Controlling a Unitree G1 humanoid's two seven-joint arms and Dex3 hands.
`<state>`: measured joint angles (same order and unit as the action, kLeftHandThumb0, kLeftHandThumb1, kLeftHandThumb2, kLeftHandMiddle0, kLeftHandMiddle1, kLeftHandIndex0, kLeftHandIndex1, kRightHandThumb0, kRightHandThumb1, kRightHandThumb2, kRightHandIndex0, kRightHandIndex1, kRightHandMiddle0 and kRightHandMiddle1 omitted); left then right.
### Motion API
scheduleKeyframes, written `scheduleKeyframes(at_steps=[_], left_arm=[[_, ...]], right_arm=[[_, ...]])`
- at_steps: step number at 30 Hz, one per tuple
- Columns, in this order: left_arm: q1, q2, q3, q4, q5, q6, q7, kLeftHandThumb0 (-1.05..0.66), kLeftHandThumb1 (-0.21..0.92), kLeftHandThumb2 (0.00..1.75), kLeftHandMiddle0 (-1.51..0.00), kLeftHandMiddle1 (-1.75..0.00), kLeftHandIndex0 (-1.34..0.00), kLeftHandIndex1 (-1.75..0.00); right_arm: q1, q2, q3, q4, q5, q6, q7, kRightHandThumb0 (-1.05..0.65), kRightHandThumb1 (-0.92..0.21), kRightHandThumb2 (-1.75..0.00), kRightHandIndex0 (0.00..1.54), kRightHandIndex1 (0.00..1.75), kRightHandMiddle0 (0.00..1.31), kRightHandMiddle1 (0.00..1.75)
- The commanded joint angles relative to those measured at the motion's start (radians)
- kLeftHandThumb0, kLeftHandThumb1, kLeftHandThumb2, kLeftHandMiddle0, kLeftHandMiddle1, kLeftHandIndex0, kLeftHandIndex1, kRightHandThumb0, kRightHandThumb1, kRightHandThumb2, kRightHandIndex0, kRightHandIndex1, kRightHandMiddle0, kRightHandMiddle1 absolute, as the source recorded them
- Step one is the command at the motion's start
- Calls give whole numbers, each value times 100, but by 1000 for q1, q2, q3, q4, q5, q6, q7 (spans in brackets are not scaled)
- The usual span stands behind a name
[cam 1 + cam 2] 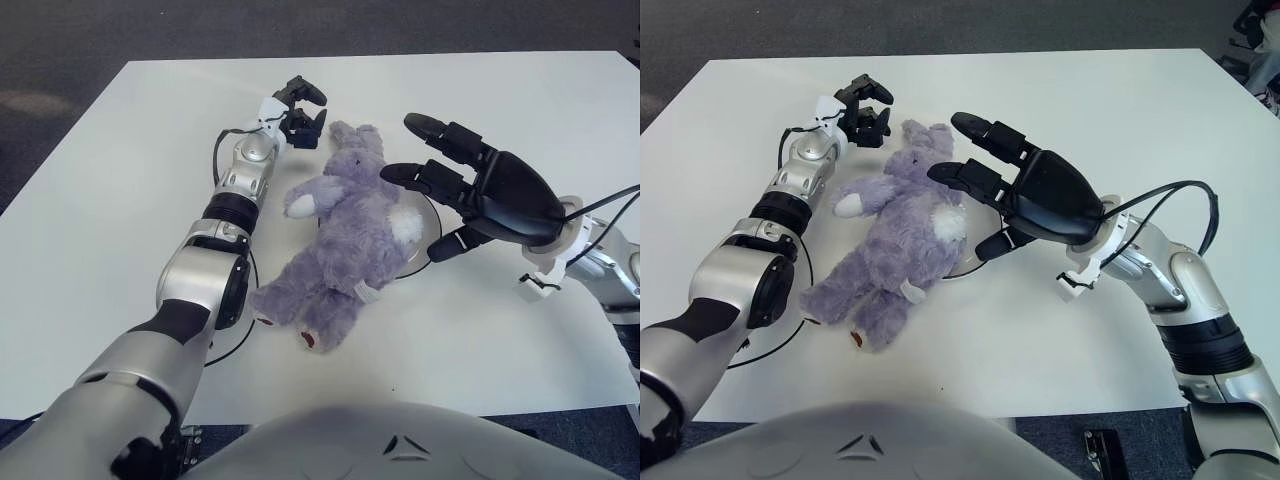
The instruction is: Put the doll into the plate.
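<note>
Purple doll (340, 240) shown lying diagonally, partly over plate (430, 228); spread, empty right hand (480, 195) nearer than curled, empty left hand (300, 110).

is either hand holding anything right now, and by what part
Nothing is held. The right hand hovers open beside the doll, fingers spread toward it without closing on it. The left hand shows by the doll's head, curled but empty.

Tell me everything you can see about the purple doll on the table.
The doll is a soft, fuzzy lavender plush rabbit with long ears, a white paw and a white patch on its side. It lies on the white table, head far from the robot, its upper body over the plate, legs off it. The right hand hovers open beside it; the left hand shows near its ears.
</note>
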<state>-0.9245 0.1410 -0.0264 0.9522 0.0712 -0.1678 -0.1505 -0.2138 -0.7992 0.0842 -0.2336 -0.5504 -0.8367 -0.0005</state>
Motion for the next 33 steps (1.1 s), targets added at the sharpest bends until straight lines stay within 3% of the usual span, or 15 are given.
scheduleKeyframes(at_steps=[1,8,16,24,33], left_arm=[[12,22,-18,0,26,-20,-11,0,28,131,-70,-158,-43,-175],[13,29,-30,2,44,-28,-9,-1,27,134,-69,-161,-44,-175],[15,32,-41,7,56,-43,-15,-1,27,132,-70,-156,-46,-175],[16,37,-58,6,78,-64,-20,0,23,137,-74,-155,-48,-175],[15,43,-81,7,102,-80,-21,0,17,144,-75,-159,-52,-175]], right_arm=[[-30,-8,6,9,64,-42,43,-20,-68,-104,0,0,0,64],[-75,-36,45,39,169,-106,162,-27,-65,-101,2,1,0,69],[-134,-17,68,106,193,-205,229,-38,-69,-92,3,1,0,78],[-179,11,66,155,159,-300,243,-36,-65,-92,0,0,0,70],[-207,38,78,196,167,-368,256,-36,-77,-89,0,0,0,50]])
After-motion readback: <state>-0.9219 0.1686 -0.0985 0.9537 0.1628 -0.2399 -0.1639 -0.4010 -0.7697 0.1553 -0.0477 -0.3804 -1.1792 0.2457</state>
